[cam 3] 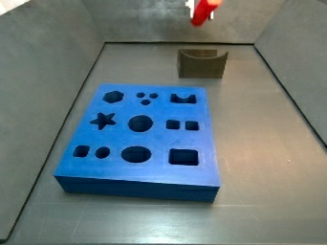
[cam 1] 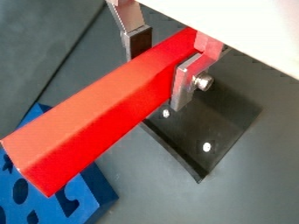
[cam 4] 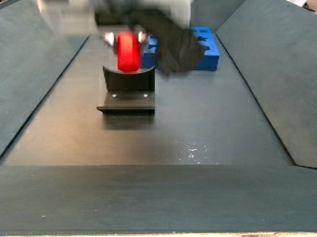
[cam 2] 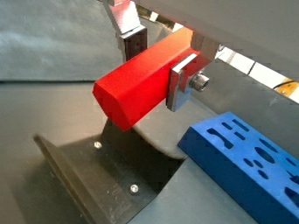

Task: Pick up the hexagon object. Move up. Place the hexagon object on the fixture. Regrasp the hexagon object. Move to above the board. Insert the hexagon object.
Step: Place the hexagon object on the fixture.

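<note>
Closest to your wrist cameras is the hexagon object (cam 1: 100,118), a bright red bar that fills much of the frame and runs lengthwise away from the fingers. You can see the gripper (cam 1: 163,61) clamped on it near one end: one silver finger plate (cam 1: 187,80) presses flat against the bar's side, and the finger with the dark pad (cam 1: 135,40) sits against the opposite side. In a wrist view the bar's hexagonal end face (cam 2: 117,101) points toward the lens, with the gripper (cam 2: 158,61) closed on the bar behind it.

Below the bar you see the fixture (cam 1: 211,122), its dark base plate lying on the grey floor with small bright screw heads showing. The bar is lifted clear of it, not resting on it. In a wrist view the fixture (cam 2: 100,175) shows its base and raised wall under the held bar, and the board (cam 2: 251,162) lies just beside it.

In a side view the hexagon object (cam 3: 204,10) hangs as a red patch above the fixture (cam 3: 201,63), well behind the board (cam 3: 141,139), whose star, round, square and hexagon holes face up. In a side view the red bar (cam 4: 128,51) sits above the fixture (cam 4: 126,93), with the blurred dark gripper (cam 4: 146,37) around it and the board (cam 4: 198,51) behind.
</note>
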{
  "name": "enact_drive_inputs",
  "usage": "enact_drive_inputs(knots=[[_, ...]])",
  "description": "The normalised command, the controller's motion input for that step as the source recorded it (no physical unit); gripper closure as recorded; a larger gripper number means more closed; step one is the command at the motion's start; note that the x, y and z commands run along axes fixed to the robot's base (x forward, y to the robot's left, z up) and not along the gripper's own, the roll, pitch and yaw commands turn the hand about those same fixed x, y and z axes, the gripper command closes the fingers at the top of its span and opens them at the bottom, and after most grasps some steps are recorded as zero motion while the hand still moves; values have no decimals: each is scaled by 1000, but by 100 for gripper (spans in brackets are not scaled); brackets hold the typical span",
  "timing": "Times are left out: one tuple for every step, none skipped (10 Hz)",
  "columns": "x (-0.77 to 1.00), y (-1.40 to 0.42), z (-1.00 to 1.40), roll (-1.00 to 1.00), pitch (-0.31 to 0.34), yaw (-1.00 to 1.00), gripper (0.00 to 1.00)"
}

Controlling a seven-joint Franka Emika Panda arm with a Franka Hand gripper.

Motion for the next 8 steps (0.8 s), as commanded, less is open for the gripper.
enact_drive_inputs(knots=[[164,100,-1000,-1000,21,-117,100],[171,105,-1000,-1000,26,-120,100],[185,115,-1000,-800,31,-106,100],[198,124,-1000,-638,30,-98,100],[184,119,-876,-420,42,-90,100],[168,105,-752,-319,43,-87,100],[113,63,-419,-186,41,-90,100],[95,86,-319,-138,27,-90,100]])
